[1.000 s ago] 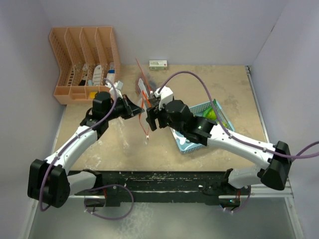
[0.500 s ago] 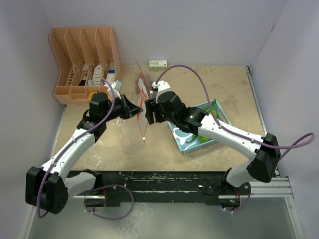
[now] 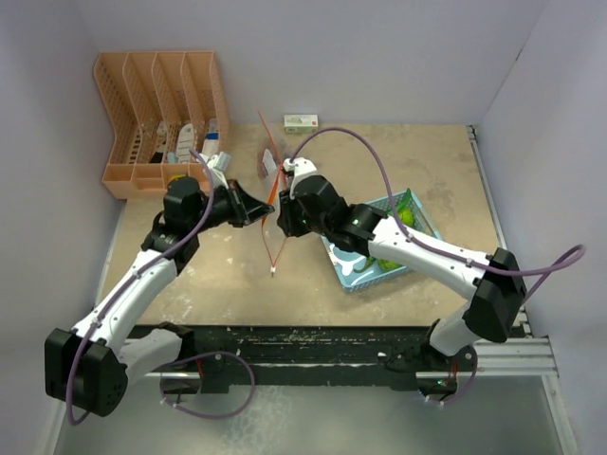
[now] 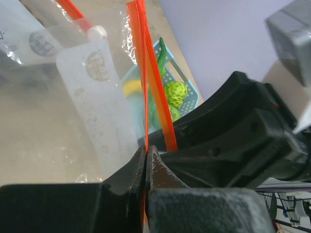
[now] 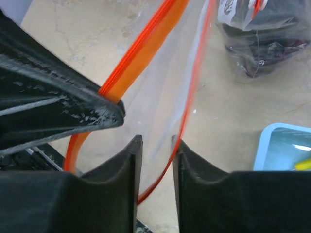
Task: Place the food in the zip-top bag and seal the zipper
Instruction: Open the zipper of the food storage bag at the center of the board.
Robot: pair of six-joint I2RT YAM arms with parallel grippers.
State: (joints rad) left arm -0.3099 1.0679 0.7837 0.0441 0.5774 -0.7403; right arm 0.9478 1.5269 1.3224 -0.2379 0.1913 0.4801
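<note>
As top cam has it, L gripper (image 3: 258, 212): tips meet R gripper (image 3: 282, 218) just left of basket (image 3: 346, 277).
zipper (image 3: 273, 256): hangs btwn the 2 grippers, left of basket.
food (image 3: 402, 217): green pcs lying in basket.
L wrist, L gripper: clenched on zipper, 2 orange strips rising frm its tips; bag (image 4: 97, 102) film in front of basket.
R wrist, R gripper: jaws apart w/ narrow gap, bag film + 1 strip btwn them, not pinched; basket corner at right.

orange organizer (image 3: 161, 114), white box (image 3: 302, 122), blue basket (image 3: 347, 275)
</note>
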